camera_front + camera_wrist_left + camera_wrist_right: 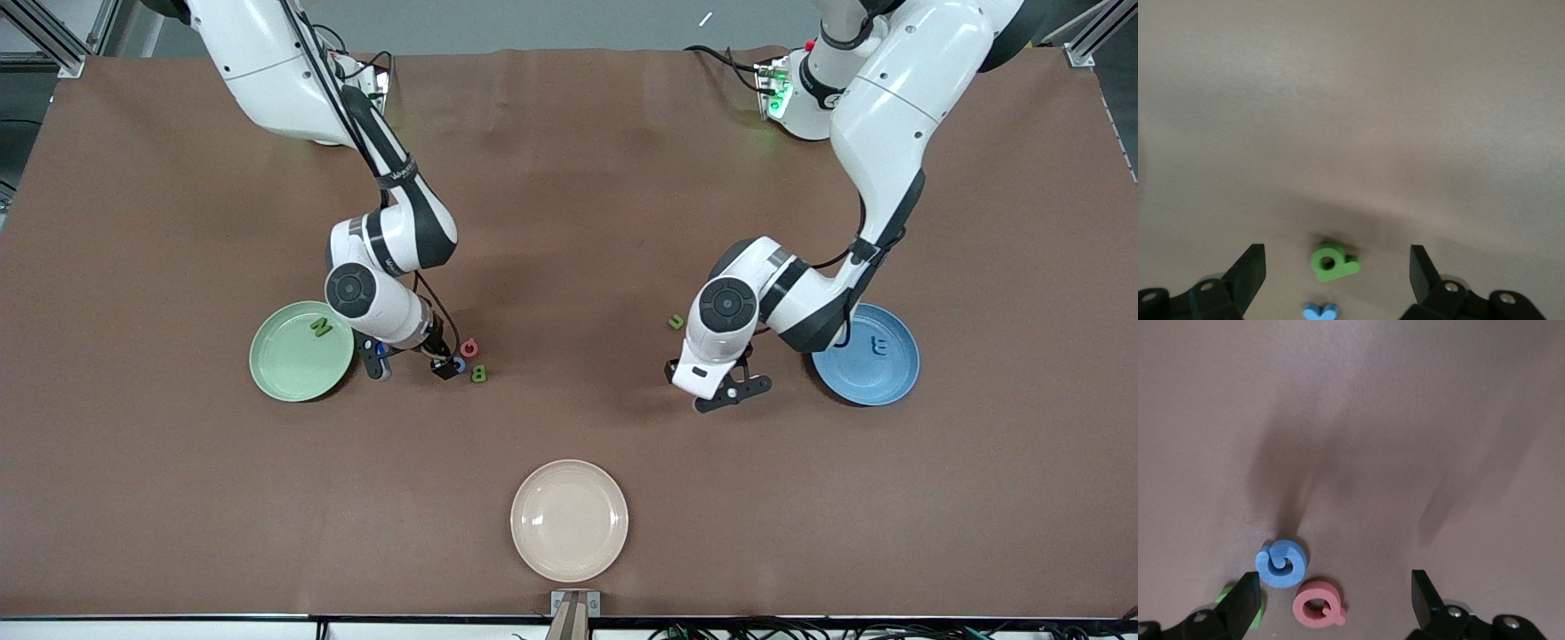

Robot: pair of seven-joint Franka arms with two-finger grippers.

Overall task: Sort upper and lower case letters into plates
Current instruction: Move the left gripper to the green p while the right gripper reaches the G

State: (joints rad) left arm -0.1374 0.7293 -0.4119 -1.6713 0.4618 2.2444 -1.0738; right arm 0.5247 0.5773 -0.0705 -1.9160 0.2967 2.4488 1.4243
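The pale green plate (284, 364) holds a green N (320, 327). Beside it my right gripper (411, 364) hangs open and low over the table. A blue letter (458, 363), a red Q (468, 348) and a green B (478, 373) lie by one finger. The right wrist view shows the gripper (1335, 587) open, with the blue letter (1281, 563) and the red Q (1318, 603) just ahead. My left gripper (733, 391) is open beside the blue plate (876, 382), which holds a blue letter (880, 345). In its wrist view (1337, 263) a green letter (1331, 261) and a blue letter (1320, 312) lie between the fingers.
A small green letter (676, 322) lies on the brown table beside the left arm's wrist. A cream-white plate (569, 520) sits at the table's near edge, midway between the two arms. A green letter's edge (1260, 613) shows past one right finger.
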